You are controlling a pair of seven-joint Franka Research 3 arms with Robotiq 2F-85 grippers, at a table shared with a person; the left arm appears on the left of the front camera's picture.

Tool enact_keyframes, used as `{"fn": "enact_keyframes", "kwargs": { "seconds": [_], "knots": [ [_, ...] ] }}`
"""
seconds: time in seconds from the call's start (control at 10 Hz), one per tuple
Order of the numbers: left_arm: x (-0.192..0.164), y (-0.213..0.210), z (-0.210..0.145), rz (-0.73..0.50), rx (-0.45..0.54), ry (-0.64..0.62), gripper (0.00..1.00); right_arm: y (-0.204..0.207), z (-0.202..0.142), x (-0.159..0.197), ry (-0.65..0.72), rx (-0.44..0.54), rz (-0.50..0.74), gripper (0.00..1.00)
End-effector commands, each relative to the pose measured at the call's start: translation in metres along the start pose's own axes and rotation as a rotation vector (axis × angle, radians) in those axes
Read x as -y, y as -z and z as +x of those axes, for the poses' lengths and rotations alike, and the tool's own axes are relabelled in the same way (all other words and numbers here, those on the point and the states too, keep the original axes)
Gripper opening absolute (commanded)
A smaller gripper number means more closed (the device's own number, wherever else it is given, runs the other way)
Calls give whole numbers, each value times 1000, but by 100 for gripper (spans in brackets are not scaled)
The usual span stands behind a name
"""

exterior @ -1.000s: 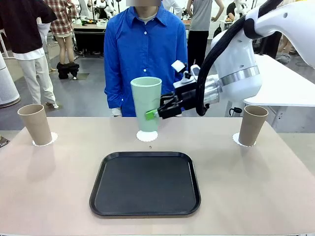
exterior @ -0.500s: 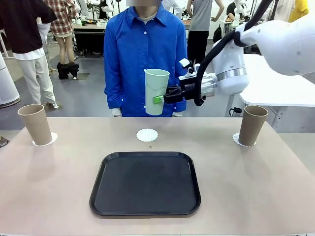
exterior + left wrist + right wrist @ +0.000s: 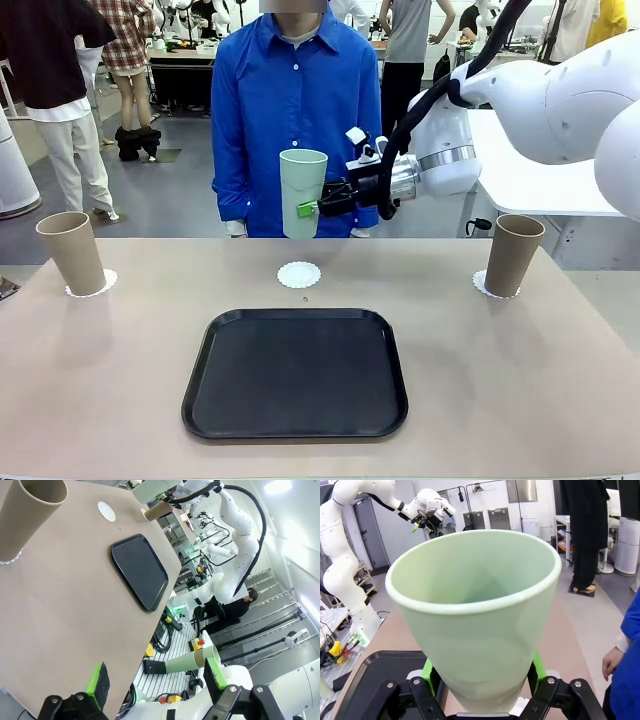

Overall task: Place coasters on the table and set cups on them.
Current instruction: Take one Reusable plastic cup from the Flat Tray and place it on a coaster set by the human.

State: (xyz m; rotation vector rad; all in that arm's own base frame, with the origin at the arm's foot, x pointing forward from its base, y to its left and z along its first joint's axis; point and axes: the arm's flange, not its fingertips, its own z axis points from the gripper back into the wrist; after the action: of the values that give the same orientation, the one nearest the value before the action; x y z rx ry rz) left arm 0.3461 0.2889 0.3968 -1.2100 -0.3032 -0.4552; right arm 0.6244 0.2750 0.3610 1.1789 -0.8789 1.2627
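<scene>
- Right gripper (image 3: 318, 205) reached in level from your right, clamped on the mint cup (image 3: 303, 192), holding it upright above the bare middle coaster (image 3: 298, 274) on the tabletop (image 3: 120, 370).
- Left gripper (image 3: 157, 675) hung wide open off the tabletop's edge, holding nothing.

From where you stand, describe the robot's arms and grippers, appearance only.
The right arm has glossy white rounded shells, a silver band at the wrist and a thick black cable looping along it. The right gripper is black with bright green pads. The left gripper is the same: black jointed fingers faced with green pads.
</scene>
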Motion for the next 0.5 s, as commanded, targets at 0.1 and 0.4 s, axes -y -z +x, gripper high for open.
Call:
{"fn": "enact_keyframes", "kwargs": {
  "seconds": [0.1,0.4],
  "knots": [
    [2,-1,0,4,1,-2,100,-2,1,-4,5,6,-1,83],
    [2,-1,0,4,1,-2,100,5,-15,9,-83,-58,-36,83]
  ]
}}
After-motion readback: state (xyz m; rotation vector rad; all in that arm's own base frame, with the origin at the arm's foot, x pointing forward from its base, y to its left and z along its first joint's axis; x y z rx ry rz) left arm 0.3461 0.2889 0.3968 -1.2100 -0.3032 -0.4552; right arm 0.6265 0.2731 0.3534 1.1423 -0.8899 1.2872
